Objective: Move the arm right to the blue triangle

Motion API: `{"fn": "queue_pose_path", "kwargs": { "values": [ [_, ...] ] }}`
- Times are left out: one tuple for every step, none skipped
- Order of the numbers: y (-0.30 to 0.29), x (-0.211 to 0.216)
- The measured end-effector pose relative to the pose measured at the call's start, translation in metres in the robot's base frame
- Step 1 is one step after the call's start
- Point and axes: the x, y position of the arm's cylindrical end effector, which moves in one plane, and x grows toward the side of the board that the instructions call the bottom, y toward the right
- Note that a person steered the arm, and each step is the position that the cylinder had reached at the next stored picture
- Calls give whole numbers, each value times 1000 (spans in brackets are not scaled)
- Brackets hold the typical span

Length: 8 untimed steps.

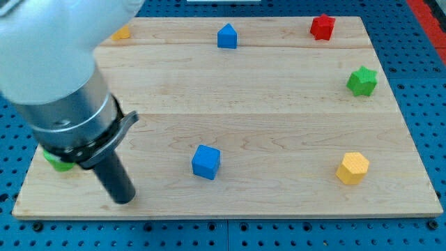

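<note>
The arm is leaning in from the view's top left, and its dark rod is standing on the wooden counter [279, 118] near the bottom left corner. My tip [124, 201] is resting on the wood there. This arm is carrying no fingers at all, only the rod, so nothing is being grasped.

The blue triangle [227, 36], a small block with a pointed top, is sitting near the top edge of the counter, a little left of the middle, well apart from my tip. A blue cube [206, 162] is lying nearer, to the right of my tip, not touching it.

A green block [58, 164] is peeking out from behind the arm on the left; its shape is hidden. An orange block [122, 33] is showing partly at the top left. A red star [322, 27] is sitting at the top right, a green star [362, 81] at the right edge, and a yellow hexagon [352, 168] at the bottom right.
</note>
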Motion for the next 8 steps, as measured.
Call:
{"fn": "queue_pose_path", "kwargs": {
  "values": [
    [3, -44],
    [14, -80],
    [48, -112],
    [60, -139],
    [130, -141],
    [172, -159],
    [172, -221],
    [178, -273]
  ]
}}
